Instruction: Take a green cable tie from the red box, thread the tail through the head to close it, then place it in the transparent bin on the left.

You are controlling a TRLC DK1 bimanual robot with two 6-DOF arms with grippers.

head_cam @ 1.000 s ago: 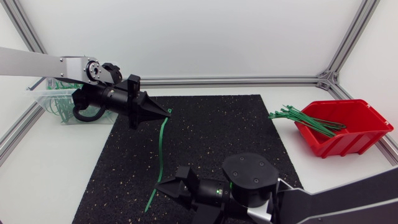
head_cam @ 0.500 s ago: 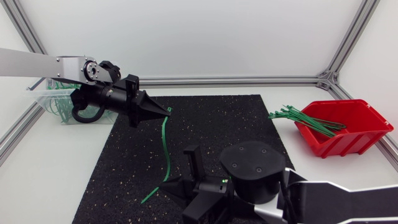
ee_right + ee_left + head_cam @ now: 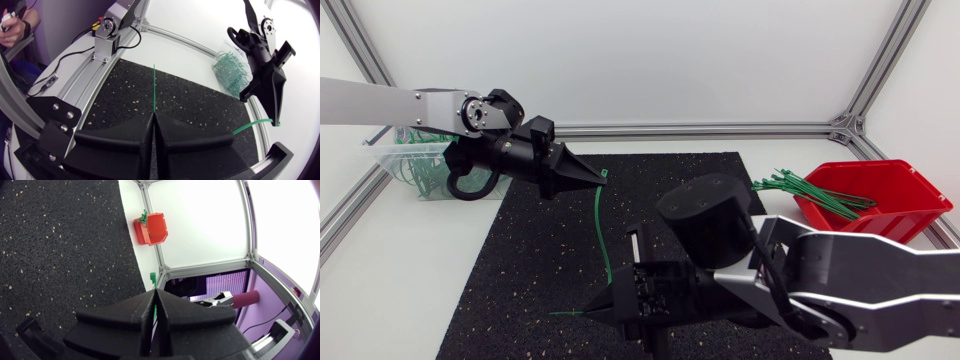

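Note:
A single green cable tie [image 3: 599, 225] hangs over the black mat, held at both ends. My left gripper [image 3: 600, 178] is shut on its head end, and the green head [image 3: 152, 277] pokes out past the closed fingertips. Lower down, my right gripper [image 3: 592, 308] is shut on the tail end; the thin tail [image 3: 154, 85] sticks straight out ahead of its fingers. From the right wrist, the left gripper [image 3: 274, 119] shows with the tie's other end [image 3: 249, 128] curving from it. The red box [image 3: 880, 215] stands at the right, the transparent bin [image 3: 415, 165] at the far left.
A bundle of green ties [image 3: 810, 190] hangs over the red box's left rim. The bin holds several closed green ties [image 3: 230, 70]. A black mat [image 3: 520, 270] covers the table's middle. An aluminium frame rail [image 3: 720, 129] runs along the back edge.
My right arm has swung up and to the right, turning its gripper and drawing the tie's lower part under it. The left gripper has shifted slightly right with the head end.

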